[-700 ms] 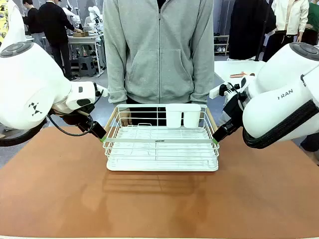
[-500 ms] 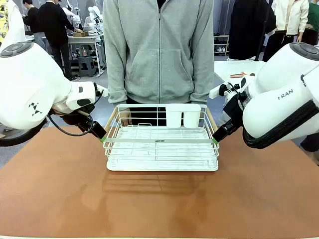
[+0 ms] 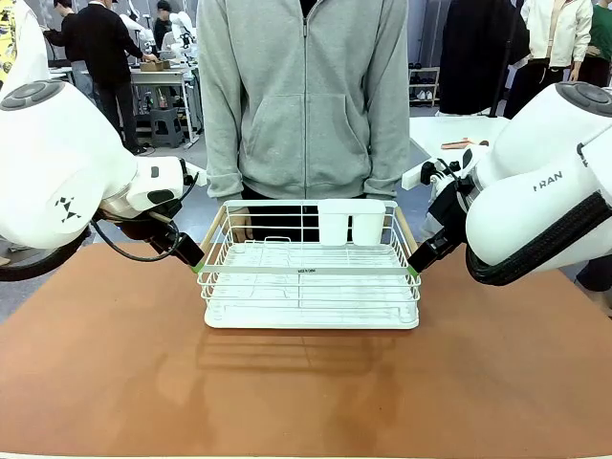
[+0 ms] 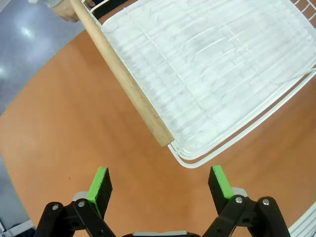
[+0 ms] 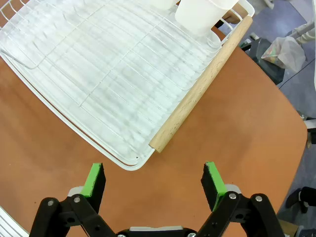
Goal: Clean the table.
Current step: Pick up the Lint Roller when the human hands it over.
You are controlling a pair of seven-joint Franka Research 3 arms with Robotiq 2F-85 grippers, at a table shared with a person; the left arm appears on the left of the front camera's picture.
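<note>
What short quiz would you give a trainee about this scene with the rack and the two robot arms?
1. True or false: the robot's left hand is shut on the wooden handle of the dish rack.
2. Choose one: what stands at the far side of the dish rack? A. a white container; B. a blue plate; C. a red mug.
3. Short answer: on what does the dish rack stand?

Key
1. False: the left hand is open and the wooden handle lies ahead of it, untouched.
2. A.
3. On the table.
</note>
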